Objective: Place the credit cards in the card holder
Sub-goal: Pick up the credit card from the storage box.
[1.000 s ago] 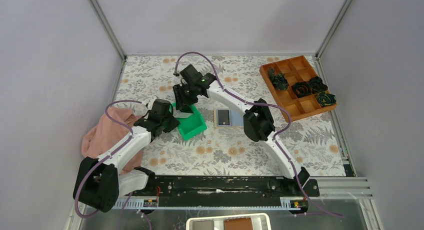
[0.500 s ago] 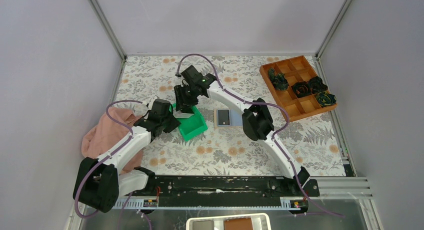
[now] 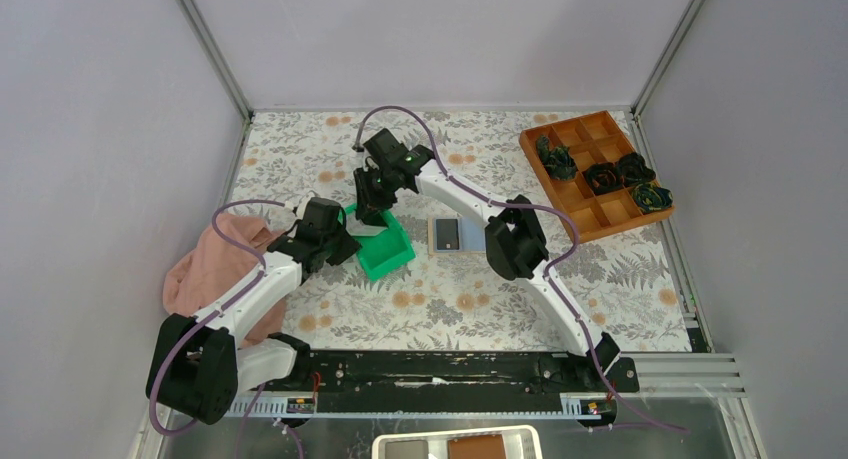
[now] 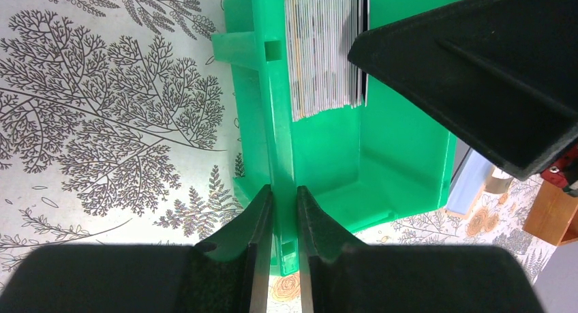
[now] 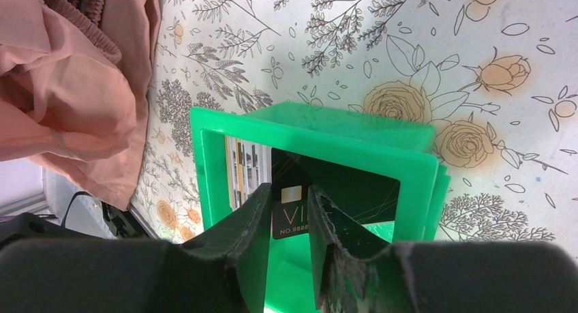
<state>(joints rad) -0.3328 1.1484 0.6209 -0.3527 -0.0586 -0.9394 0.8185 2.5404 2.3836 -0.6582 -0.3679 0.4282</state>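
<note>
You had left gripper (image 4: 281, 194) clamped on tray (image 4: 327, 163) side wall, one finger inside, one outside. Cards (image 4: 320, 54) stood on edge, stacked inside tray, against that same wall in left wrist view. Your right gripper (image 5: 287, 194) hung over tray, fingers nearly together, black card (image 5: 341, 190) leaning in tray and showing in narrow gap; whether it gripped card, cannot tell. Holder (image 3: 447, 235) lay open on table (image 3: 480, 289), blue-grey face up, just right of tray, apart from both grippers.
</note>
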